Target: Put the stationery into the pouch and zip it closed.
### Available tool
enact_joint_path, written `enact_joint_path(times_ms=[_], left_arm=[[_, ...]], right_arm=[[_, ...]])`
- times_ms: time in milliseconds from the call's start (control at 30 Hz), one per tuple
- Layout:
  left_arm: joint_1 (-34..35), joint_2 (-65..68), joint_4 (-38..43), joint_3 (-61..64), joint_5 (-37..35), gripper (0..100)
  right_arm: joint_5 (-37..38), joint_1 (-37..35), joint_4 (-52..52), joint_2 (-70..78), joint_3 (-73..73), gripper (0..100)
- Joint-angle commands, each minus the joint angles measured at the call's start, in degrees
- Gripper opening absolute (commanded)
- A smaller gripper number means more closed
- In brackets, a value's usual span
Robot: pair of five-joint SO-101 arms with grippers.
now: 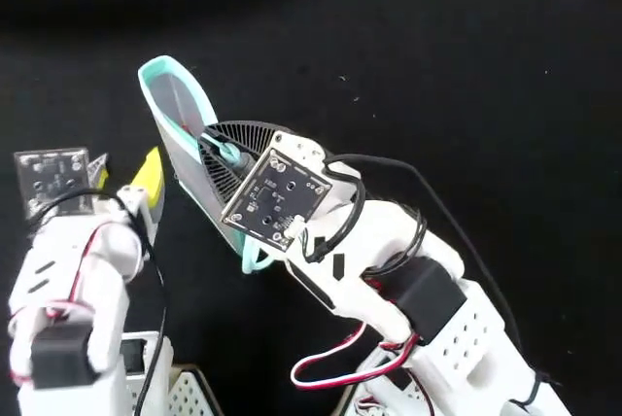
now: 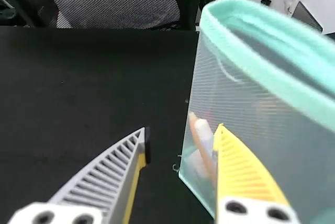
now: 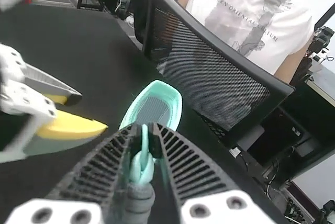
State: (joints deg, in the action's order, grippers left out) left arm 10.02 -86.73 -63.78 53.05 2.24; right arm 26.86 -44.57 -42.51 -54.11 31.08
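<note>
1 mesh pouch (image 1: 180,110) — stationery (image 2: 200,132) inside, standing upright: right end effector (image 1: 225,152) is clamping one end of the rim, left end effector (image 1: 122,173) is gaping alongside — ideally bracing the pouch while pulling straight.

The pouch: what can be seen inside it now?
Through the mesh of the pouch, an orange stick and something white show. The yellow finger of the left gripper covers the rest. The right gripper pinches one end of the pouch's rim.
</note>
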Motion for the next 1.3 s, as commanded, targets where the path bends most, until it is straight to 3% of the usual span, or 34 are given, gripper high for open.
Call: enact_joint_path(times_ms=[0,167,467,600,700,800,1033,1267], left_arm=[[-4.4,0.0,-8.7,-8.7,5.5,22],[-17.5,0.1,-13.8,-11.5,5.0,22],[-20.1,0.0,-14.9,-11.6,1.1,27],[-28.9,-4.0,-18.1,-12.4,2.9,27],[-33.5,-8.6,-15.3,-9.0,2.1,27],[-31.2,-12.6,-7.1,0.4,2.3,27],[-17.8,-17.2,12.1,16.9,2.2,27],[-15.6,-17.3,14.3,18.7,2.2,27]], right_arm=[[0.6,-0.2,1.9,-1.8,-3.0,1.1],[0.6,1.5,1.9,-1.8,-3.1,1.1],[0.5,5.9,3.3,-1.8,-3.1,1.1],[0.5,5.9,3.3,-1.8,-3.1,1.1],[0.5,5.7,3.1,-1.8,-3.1,1.1],[0.5,5.7,3.0,-2.0,-3.1,1.1],[0.5,5.5,1.2,-2.2,-3.5,1.1],[0.5,5.5,0.9,-2.2,-3.5,1.1]])
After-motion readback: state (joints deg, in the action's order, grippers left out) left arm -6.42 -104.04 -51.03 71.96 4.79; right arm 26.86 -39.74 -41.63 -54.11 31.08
